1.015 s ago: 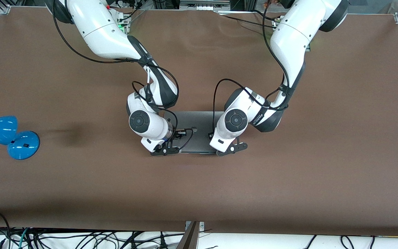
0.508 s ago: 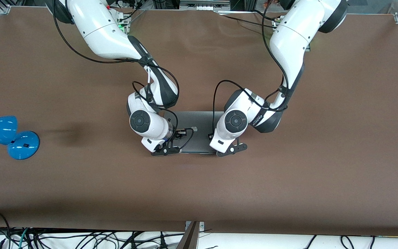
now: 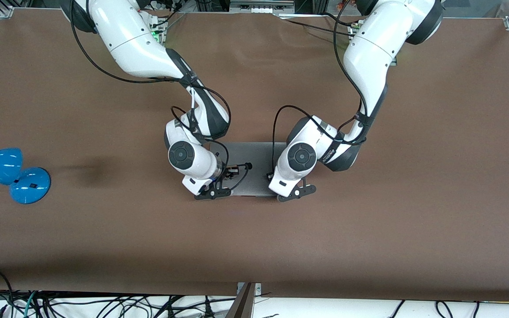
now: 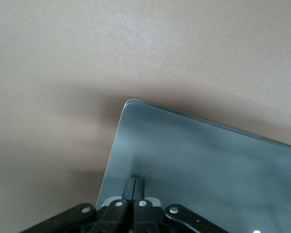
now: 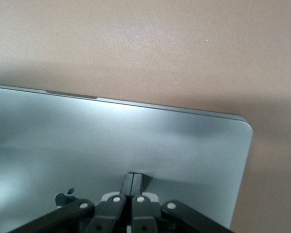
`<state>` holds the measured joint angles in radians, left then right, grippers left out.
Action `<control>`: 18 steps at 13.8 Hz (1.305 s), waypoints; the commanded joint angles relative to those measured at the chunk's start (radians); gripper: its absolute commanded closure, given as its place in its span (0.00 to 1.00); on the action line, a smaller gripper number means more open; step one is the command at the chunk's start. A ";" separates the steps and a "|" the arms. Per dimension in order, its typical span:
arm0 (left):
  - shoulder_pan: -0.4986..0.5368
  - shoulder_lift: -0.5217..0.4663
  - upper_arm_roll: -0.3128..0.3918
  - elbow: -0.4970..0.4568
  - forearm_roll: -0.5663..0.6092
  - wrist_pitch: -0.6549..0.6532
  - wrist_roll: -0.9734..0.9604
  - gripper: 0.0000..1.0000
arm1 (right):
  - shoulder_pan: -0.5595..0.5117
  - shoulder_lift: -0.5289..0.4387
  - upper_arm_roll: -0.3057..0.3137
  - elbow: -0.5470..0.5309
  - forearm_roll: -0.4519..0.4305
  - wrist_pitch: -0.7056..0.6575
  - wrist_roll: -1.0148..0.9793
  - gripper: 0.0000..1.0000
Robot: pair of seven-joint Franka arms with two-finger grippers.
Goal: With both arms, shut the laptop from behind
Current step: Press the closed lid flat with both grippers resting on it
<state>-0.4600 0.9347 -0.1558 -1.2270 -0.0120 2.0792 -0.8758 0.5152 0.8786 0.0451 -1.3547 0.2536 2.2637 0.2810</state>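
The silver-grey laptop (image 3: 254,165) lies in the middle of the table with its lid down flat or nearly so; no keyboard shows. My right gripper (image 3: 211,194) is shut and empty, over the lid's corner toward the right arm's end. In the right wrist view its closed fingertips (image 5: 133,180) press on the lid (image 5: 136,141) next to the apple logo (image 5: 65,196). My left gripper (image 3: 296,193) is shut and empty over the lid's corner toward the left arm's end. In the left wrist view its closed fingertips (image 4: 135,183) rest on the lid (image 4: 194,155).
A blue lamp (image 3: 9,174) lies near the table edge toward the right arm's end. Brown table surface (image 3: 369,229) surrounds the laptop. Cables hang along the table edge nearest the front camera (image 3: 104,304).
Both grippers have stayed nearly still over the lid. The laptop looks the same, its lid down.
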 commanded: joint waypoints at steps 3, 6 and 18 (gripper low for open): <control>-0.022 0.036 0.019 0.055 0.024 0.007 0.009 1.00 | 0.003 0.031 0.002 0.009 -0.016 0.042 -0.005 1.00; -0.022 0.039 0.018 0.055 0.024 0.012 0.009 1.00 | 0.011 0.037 0.002 0.009 -0.017 0.048 -0.005 1.00; -0.026 0.047 0.027 0.053 0.024 0.013 0.011 1.00 | 0.003 0.033 -0.002 0.152 0.000 -0.193 0.096 0.69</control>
<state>-0.4719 0.9535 -0.1428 -1.2202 -0.0119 2.0980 -0.8758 0.5184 0.8935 0.0455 -1.2844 0.2452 2.1584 0.3256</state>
